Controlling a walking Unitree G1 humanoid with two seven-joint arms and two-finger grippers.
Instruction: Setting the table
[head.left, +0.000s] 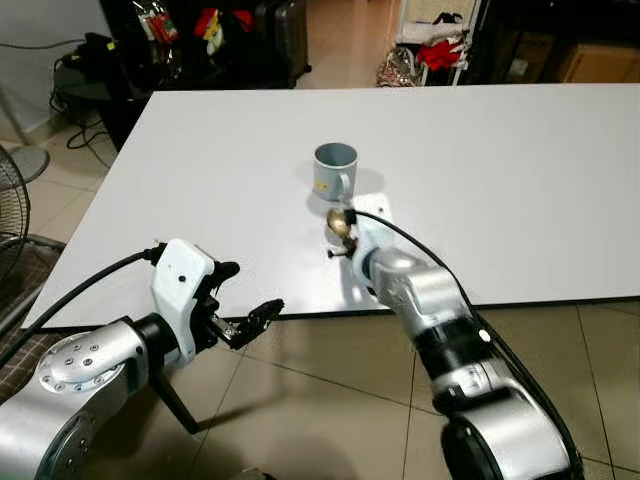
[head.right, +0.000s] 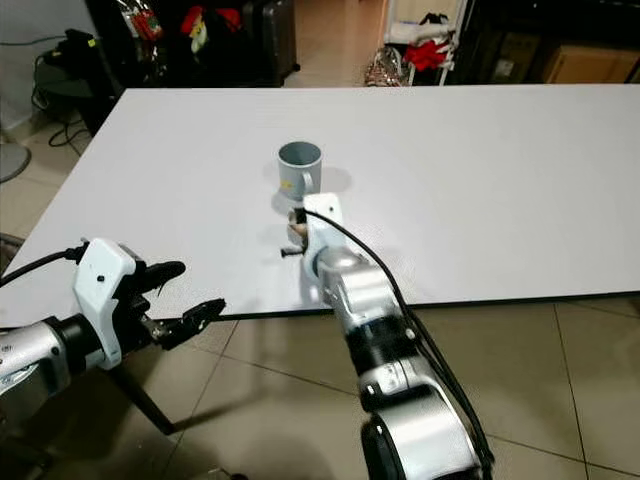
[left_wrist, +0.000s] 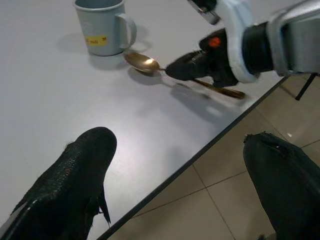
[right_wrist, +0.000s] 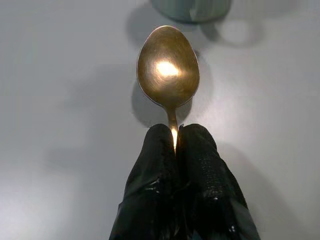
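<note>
Nearest me, my left gripper (head.left: 248, 322) hangs off the near edge of the white table (head.left: 500, 180), over the tiled floor (head.left: 320, 400), its two black fingers spread wide with nothing between them. A little farther in, my right gripper (right_wrist: 176, 145) is over the tabletop, fingers pinched tight on the neck of a brass-coloured spoon (right_wrist: 168, 67), whose bowl points toward the grey-blue mug (head.left: 334, 171) just beyond, close but apart from it. Past the table's far edge I see dark shelves (head.left: 200, 35) with red and yellow clutter, and a fan (head.left: 12, 195) at my left.
</note>
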